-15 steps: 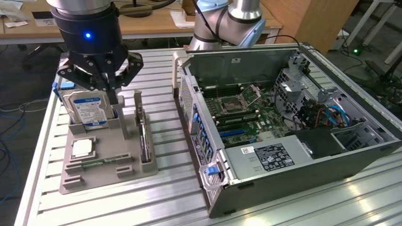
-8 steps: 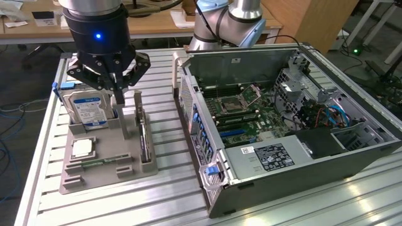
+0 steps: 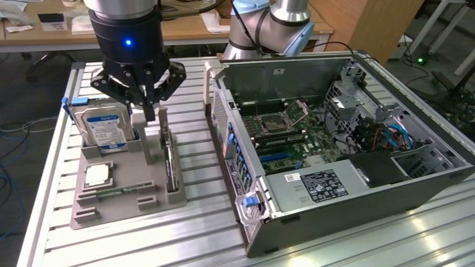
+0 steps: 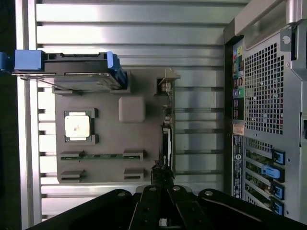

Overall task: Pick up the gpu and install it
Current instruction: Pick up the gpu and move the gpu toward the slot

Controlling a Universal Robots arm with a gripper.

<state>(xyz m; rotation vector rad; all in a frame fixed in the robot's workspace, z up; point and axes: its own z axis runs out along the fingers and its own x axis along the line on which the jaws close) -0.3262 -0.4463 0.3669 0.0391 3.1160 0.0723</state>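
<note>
Spotter: Case (image 3: 386, 200) open, just beside tray (image 3: 119, 210), on ext. view's right. Hard drive (image 3: 104, 129) upright at tray's far end in ext. view.
Logger: Gpu?
Spotter: Gpu (image 3: 170, 167) on edge in tray's slot, case side; long axis runs along that tray edge. Gripper (image 3: 152, 115) hangs over tray, card below it, seemingly lined up w/ slot.
Logger: Claw?
Spotter: Clenched, on nothing.
</note>
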